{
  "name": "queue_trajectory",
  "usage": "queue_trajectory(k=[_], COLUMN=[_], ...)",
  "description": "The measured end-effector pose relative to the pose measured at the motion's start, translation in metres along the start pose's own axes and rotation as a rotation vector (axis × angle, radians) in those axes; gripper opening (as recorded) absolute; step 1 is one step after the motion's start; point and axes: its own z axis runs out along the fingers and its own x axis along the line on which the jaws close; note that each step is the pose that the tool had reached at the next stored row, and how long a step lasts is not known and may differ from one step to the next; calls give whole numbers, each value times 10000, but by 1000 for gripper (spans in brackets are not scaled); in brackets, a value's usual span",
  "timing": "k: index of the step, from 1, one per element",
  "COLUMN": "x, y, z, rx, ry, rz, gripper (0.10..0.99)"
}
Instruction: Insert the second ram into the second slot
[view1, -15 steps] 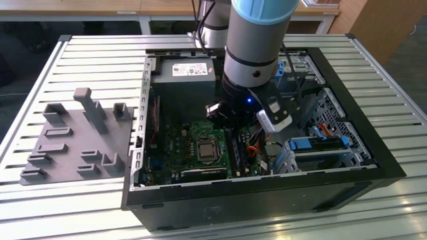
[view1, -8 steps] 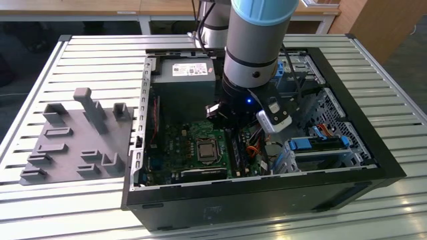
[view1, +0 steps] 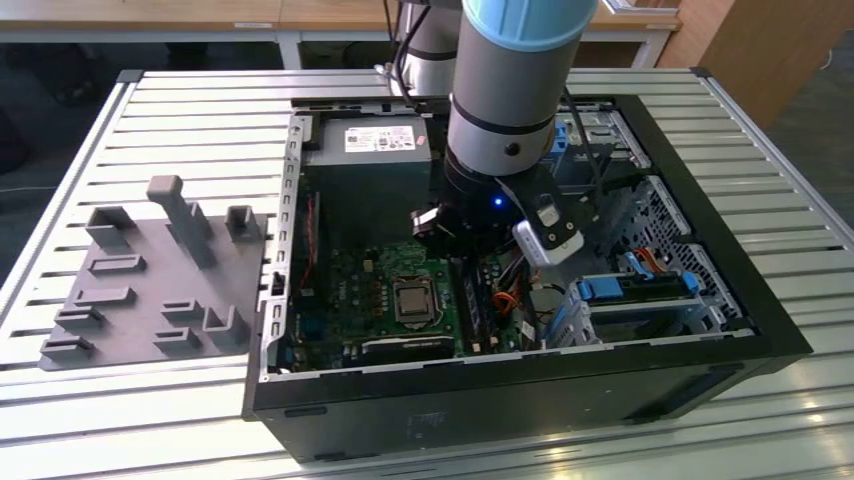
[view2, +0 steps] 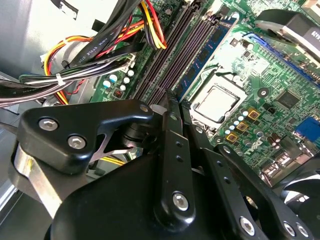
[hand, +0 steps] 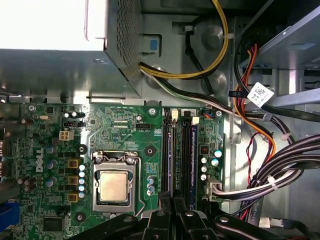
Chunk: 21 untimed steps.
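Observation:
My gripper (view1: 454, 250) hangs inside the open computer case (view1: 747, 300), just above the motherboard's ram slots (view1: 467, 290). In both wrist views its black fingers (view2: 172, 130) are pressed together with nothing visible between them, and the tips (hand: 165, 212) are over the near end of the slots (hand: 178, 150). A thin blue ram stick (view2: 210, 47) stands seated in the slot closest to the CPU socket (view2: 217, 102). The first wrist view shows bluish strips along two of the slots. I cannot tell which stick is the second ram.
A grey power supply (view1: 367, 150) fills the case's far end. Bundled cables (hand: 280, 165) run beside the slots. Blue drive brackets (view1: 627, 290) sit at the exterior view's right. A grey fixture plate (view1: 147, 270) lies on the slatted table at the exterior view's left.

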Motion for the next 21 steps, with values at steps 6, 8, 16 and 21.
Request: queue_trajectory(k=[6, 8, 16, 21], x=[-23, -39, -43, -43], y=[-1, -1, -2, -2], z=[25, 33, 61, 71], rx=[-2, 0, -8, -15], ry=[0, 1, 0, -1], rz=[-1, 0, 0, 0], gripper=[137, 137, 137, 137])
